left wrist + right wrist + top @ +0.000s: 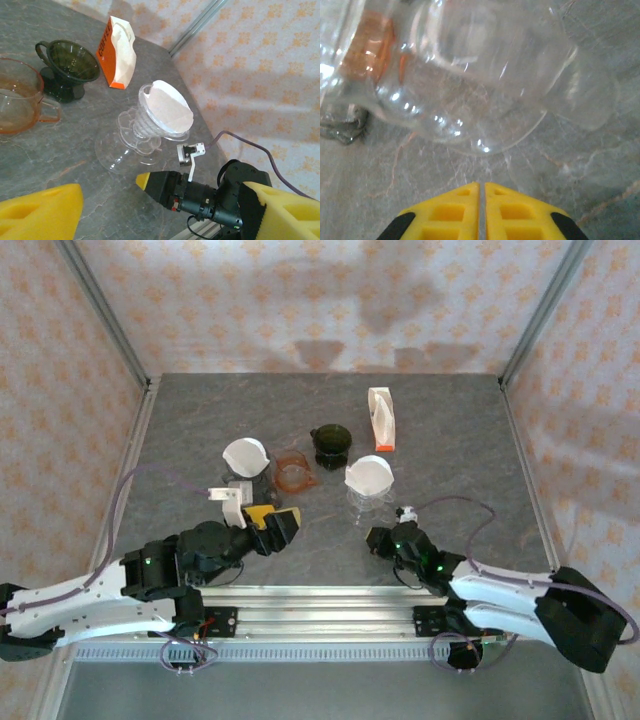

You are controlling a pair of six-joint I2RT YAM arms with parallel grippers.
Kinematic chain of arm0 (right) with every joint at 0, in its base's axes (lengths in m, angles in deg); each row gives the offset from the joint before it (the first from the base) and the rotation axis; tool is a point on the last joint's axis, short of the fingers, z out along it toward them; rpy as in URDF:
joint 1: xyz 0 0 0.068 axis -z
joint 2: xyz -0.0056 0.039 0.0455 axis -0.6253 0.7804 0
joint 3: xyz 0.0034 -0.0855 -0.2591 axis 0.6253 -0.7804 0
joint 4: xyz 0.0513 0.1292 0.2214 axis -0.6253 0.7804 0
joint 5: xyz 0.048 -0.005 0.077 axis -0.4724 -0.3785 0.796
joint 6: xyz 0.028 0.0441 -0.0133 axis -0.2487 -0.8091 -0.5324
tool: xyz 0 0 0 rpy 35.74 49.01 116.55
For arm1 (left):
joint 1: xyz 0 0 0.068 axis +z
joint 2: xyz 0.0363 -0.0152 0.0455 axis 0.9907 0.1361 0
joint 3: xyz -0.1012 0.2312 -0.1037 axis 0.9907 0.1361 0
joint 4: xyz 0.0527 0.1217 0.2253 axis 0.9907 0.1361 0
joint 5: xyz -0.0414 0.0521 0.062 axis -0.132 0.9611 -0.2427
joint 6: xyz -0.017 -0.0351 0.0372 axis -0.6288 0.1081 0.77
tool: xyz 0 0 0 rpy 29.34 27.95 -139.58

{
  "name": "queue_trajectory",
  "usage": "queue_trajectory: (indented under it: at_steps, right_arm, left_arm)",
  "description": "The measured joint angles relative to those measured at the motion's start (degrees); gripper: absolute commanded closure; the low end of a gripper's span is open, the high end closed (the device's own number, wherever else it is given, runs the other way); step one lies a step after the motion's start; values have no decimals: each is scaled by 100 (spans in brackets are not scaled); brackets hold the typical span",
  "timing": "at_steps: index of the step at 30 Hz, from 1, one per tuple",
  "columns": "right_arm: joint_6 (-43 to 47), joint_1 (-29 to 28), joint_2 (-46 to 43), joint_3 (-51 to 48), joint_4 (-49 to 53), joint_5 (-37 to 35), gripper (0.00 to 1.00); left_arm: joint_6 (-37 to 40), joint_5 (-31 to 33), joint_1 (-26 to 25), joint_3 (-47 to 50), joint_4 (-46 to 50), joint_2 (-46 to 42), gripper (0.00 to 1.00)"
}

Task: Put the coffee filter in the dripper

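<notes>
A white coffee filter (368, 474) sits inside the clear dripper (362, 502) at the table's middle right. In the left wrist view the filter (167, 107) fills the dripper (136, 131)'s cone. My right gripper (375, 538) lies low just in front of this dripper, its yellow fingers (450, 215) shut together with nothing between them, and the clear base (470, 100) is close ahead. My left gripper (283, 524) stands open to the left of it, its yellow fingers (42, 212) wide apart and holding nothing.
A dark green dripper (330, 443), an orange glass cup and another dripper with a white filter (245, 455) stand behind the grippers. An orange-and-white filter box (381, 418) stands at the back right. My right arm's tip (160, 187) is well apart from the left gripper.
</notes>
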Motion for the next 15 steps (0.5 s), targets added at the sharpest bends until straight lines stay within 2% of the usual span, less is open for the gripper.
queue_trajectory:
  at_steps: [15]
  right_arm:
    - [-59,374,1329,42,-1711,160,92]
  left_arm:
    - [0,181,0,24,337,-337,20]
